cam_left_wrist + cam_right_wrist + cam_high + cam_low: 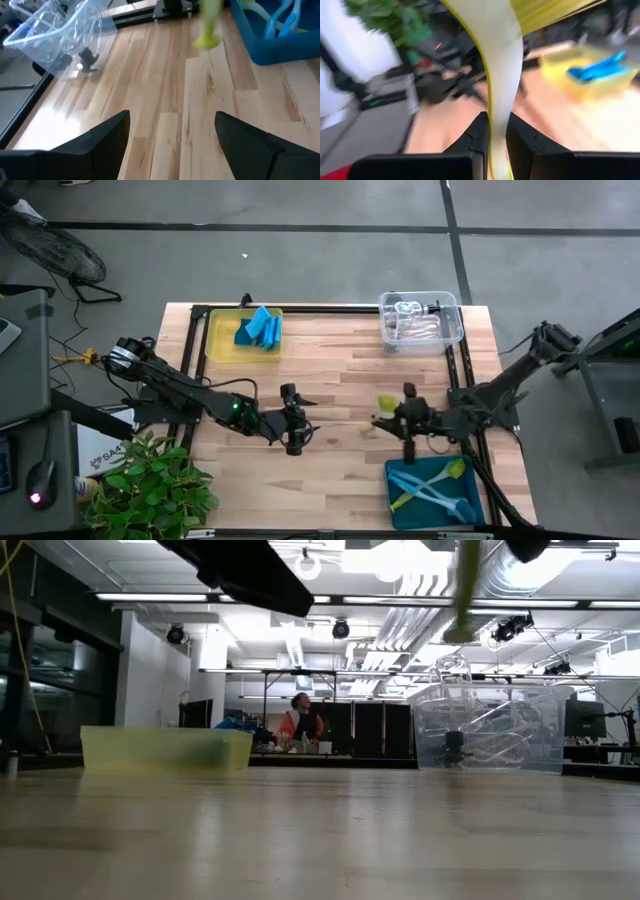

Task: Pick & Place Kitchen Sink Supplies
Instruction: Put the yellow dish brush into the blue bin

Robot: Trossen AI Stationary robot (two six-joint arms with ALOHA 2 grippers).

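Two dark fingers of the right gripper pinch the pale handle of a yellow-green long-handled dish brush, closed tight on it. In the high view that gripper sits just above the teal bin and the brush hangs over the table beside it, well clear of the wood. The left gripper holds nothing — its fingers stand wide apart over bare planks near the table's middle, where the high view places it.

Farther out, the sorting looks well along, as far as can be judged. The yellow plastic bin at the far left corner holds several blue rectangular sponges. The clear plastic bin at the far right holds small clear bottles with black tops; their count is hard to tell. The teal rectangular bin at the near right already holds blue and yellow-green brushes.

No loose supply shows on the wooden table, so the held brush seems the last piece — its drop into the teal bin is what remains. A green leafy plant stands at the near left corner.
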